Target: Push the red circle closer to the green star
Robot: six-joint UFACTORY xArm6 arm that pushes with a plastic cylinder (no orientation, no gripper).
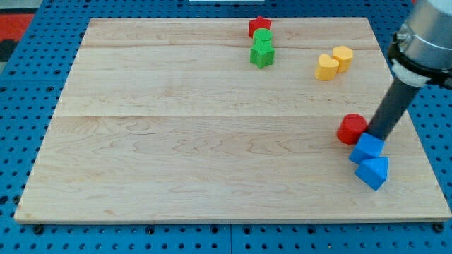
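Note:
The red circle (351,129) lies on the wooden board at the view's right. The green star (262,54) sits near the view's top centre, just below a green round block (263,37) and a red block (259,25). My rod comes down from the view's upper right; my tip (373,135) is just right of the red circle, touching or nearly touching it, and right above a blue block (366,149).
A second blue block (373,171) lies below the first, near the board's right edge. Two yellow blocks (327,68) (343,57) sit at the upper right. The wooden board (176,141) rests on a blue pegboard table.

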